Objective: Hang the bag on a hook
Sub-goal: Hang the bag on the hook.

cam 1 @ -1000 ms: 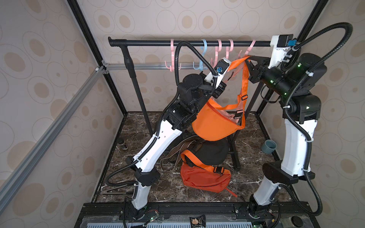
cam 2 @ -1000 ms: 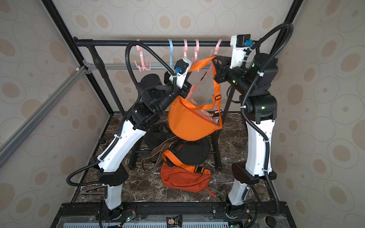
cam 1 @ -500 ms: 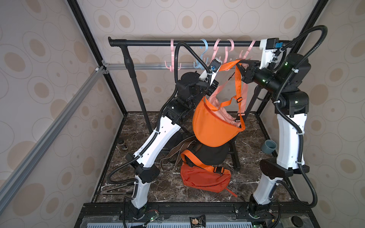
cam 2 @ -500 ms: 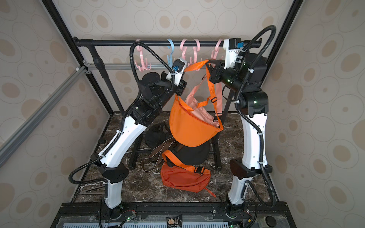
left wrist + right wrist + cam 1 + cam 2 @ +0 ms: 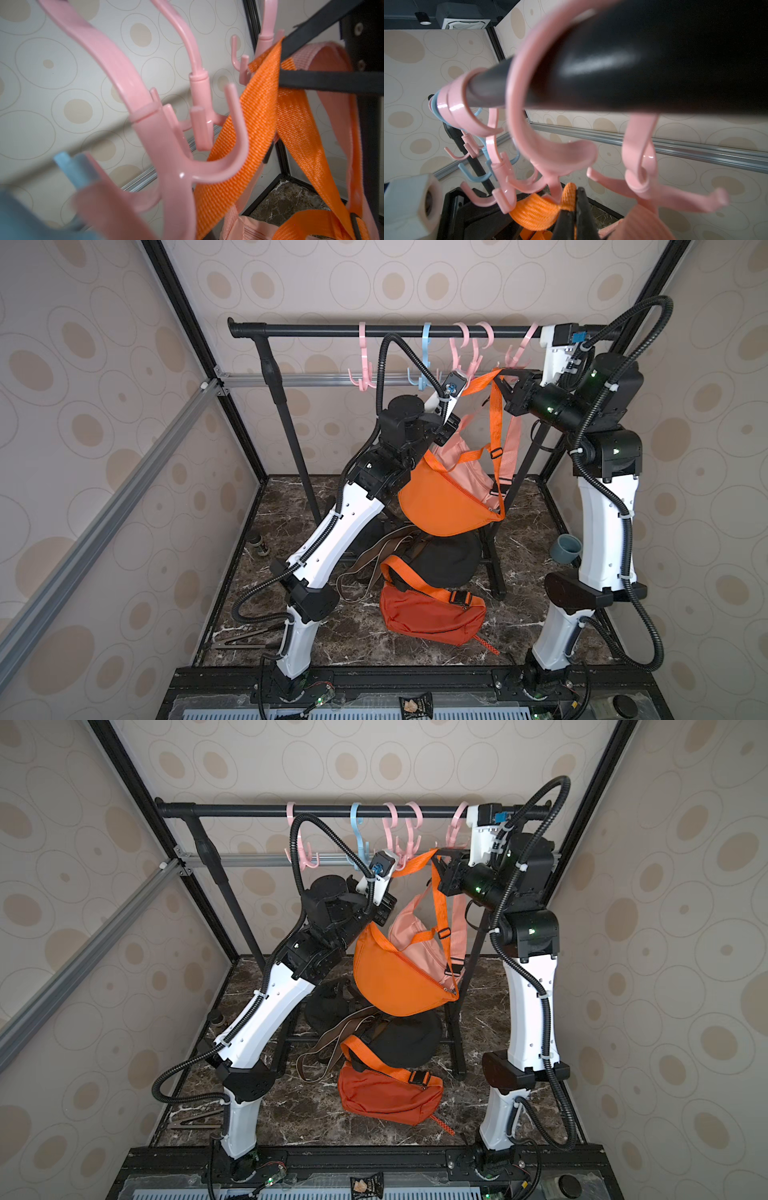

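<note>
While clamped tight, right pincer (image 5: pixel 578 194) pinching strap (image 5: pixel 536 211)

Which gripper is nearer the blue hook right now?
Left. The left gripper is right beside the blue hook; the right gripper is farther along the rail, beyond two pink hooks. Both grip the strap.

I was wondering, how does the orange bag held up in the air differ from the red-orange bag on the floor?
The orange bag hangs in the air by its strap; the red-orange bag lies on the marble floor. The orange bag is half-moon shaped and brighter; the red-orange bag is boxier and darker. Both have orange webbing straps with black buckles.
</note>
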Available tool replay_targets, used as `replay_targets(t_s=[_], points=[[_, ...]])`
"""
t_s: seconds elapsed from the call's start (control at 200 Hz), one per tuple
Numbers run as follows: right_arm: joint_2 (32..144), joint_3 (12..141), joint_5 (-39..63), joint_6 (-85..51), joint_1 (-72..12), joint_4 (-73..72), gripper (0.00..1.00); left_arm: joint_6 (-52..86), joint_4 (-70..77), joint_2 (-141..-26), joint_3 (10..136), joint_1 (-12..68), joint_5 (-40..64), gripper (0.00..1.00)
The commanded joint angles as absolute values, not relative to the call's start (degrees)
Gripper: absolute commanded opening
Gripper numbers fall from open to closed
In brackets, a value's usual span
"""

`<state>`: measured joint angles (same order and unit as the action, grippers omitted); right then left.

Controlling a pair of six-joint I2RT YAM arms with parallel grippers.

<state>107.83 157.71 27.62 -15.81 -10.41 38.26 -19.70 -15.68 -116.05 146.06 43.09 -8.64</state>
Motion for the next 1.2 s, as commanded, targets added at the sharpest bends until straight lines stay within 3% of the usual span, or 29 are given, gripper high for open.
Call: replay_targets(t_s=[0.0, 0.295, 0.72, 1.195], points=[[105.9, 159.1, 28.7, -17.0, -9.5, 35.5, 0.0, -17.0, -16.9, -114.6, 148.8, 42.1, -7.4, 0.0], [103.0, 156.6, 30.6, -21.1, -9.7, 28.8, 0.0, -12.1, -17.6, -111.6, 149.1, 42.1, -2.9, 0.0], [108.5, 158.3, 25.9, -22.1, -10.6, 27.2, 0.0, -14.8, -14.5, -113.3, 149.0, 42.1, -18.2, 0.0], [108.6, 159.7, 23.7, -20.4, -11.2, 25.1, 0.0, -17.5, -5.3, -113.6, 151.0, 42.0, -18.9, 0.0]])
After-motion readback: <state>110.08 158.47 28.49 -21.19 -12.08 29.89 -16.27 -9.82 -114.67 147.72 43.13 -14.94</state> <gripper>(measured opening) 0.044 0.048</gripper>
